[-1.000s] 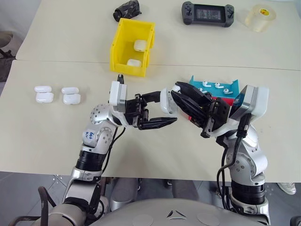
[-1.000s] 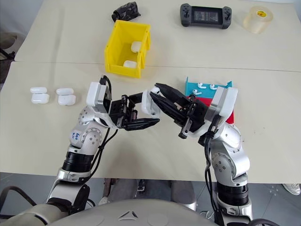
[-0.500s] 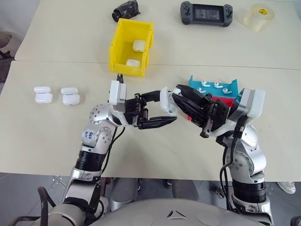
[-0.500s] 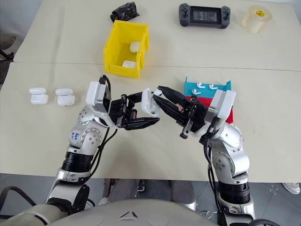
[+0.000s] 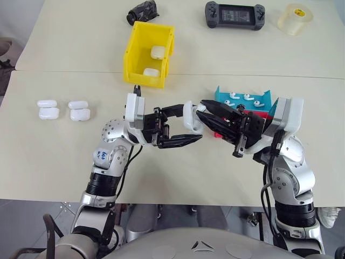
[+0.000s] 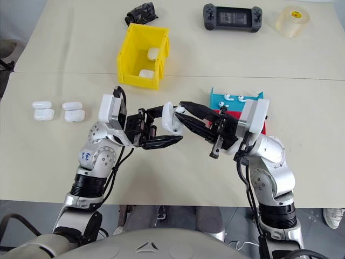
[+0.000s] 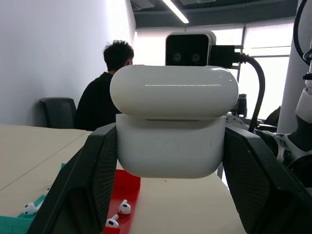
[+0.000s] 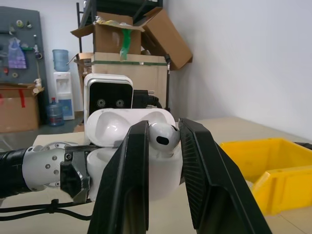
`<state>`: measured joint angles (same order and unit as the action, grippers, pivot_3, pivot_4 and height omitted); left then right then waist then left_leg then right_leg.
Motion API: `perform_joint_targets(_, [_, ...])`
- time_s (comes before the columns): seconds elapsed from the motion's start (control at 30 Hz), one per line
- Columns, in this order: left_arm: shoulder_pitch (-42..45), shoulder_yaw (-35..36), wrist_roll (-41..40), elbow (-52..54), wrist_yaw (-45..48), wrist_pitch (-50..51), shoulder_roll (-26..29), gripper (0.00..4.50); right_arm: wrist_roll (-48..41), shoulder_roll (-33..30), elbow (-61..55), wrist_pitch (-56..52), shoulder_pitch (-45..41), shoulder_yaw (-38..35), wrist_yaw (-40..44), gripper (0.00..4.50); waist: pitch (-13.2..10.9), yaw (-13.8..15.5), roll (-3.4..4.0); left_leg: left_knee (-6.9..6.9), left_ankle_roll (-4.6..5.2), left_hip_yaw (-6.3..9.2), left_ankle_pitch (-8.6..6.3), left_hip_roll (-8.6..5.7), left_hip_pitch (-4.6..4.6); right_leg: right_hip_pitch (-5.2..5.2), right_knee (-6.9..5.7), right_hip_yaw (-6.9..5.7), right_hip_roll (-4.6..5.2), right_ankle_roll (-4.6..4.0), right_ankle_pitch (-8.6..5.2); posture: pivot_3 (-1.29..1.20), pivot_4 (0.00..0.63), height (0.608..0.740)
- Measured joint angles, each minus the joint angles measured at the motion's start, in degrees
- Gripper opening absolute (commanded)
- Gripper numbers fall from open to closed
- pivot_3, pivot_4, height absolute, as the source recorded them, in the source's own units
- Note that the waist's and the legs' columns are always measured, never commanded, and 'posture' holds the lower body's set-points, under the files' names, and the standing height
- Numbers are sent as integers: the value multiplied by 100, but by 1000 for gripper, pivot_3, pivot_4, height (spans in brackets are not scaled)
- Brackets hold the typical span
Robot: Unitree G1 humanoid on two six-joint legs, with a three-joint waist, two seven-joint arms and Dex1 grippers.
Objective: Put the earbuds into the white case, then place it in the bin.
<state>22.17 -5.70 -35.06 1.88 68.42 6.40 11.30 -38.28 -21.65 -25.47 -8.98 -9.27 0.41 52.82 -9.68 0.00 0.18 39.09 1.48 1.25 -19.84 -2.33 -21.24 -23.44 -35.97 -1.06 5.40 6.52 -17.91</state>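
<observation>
Grippers met above the near table (image 5: 48, 162); left gripper (image 5: 186, 125) was clamped on an open white case (image 5: 192, 116), lid raised; right gripper (image 8: 163, 146) pinched one earbud (image 8: 162, 137) between its fingers at the case's open top; more earbuds (image 5: 245, 99) lay in the teal tray (image 5: 222, 91) to the right; yellow bin (image 5: 133, 59), farther off to the left, held two cases (image 5: 153, 62); two more cases (image 5: 64, 109) sat open at far left.
</observation>
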Motion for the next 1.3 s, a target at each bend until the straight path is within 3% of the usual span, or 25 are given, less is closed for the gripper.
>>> perform_joint_targets(0.13, [-22, -52, 38, -1, 15, -13, -4, 2798, -281, -206, -35, -348, -47, -15, 6, 776, 0, 14, 0, 0, 1, 2, 0, -2, -1, 1, 2, -1, 2, 0, 0, 0, 150, 740])
perform_joint_targets(0.27, [-29, -102, 86, -10, 25, -73, -34, 2798, -549, -390, -46, -601, -42, -75, 58, 1768, 0, 12, 0, 0, 1, 2, 0, -1, -2, 2, 3, -1, 2, 0, 0, 0, 150, 740])
perform_joint_targets(0.53, [-28, -92, 131, -30, -8, -250, -163, 2798, -792, -565, -111, -860, -112, -94, 175, 4386, 0, 8, -1, 0, 1, 1, 0, 0, -2, 1, 4, 0, 1, 0, 0, 0, 150, 740])
perform_joint_targets(0.63, [-61, -97, 145, -22, -61, -344, -193, 2798, -779, -773, -96, -885, -62, -264, 197, 4451, 0, 15, -1, 0, 1, 1, -1, -2, -3, 1, 5, 0, 3, 0, 0, 0, 150, 740])
perform_joint_targets(0.83, [-788, 35, 186, -3, -10, -554, 155, 2798, -694, -1769, 508, -610, 528, -1906, 615, 4451, -2, 119, -3, -4, 6, 1, -4, 0, -4, 4, 13, -1, 3, 0, 0, 0, 150, 740])
perform_joint_targets(1.13, [-1197, -157, 271, 445, -178, -982, -42, 2798, 378, -2485, 2005, 478, 1153, -2553, 1531, 4451, -2, 136, -3, -3, 9, -11, -5, 2, 3, 11, 16, 6, 2, 0, 0, 0, 150, 740])
perform_joint_targets(1.3, [-1441, -429, 280, 894, -277, -1004, -93, 2798, 815, -3187, 2180, 150, 878, -2333, 1555, 4451, -1, 78, 5, -3, 6, -23, -3, 8, 11, 10, 12, 17, 0, 0, 0, 0, 150, 740])
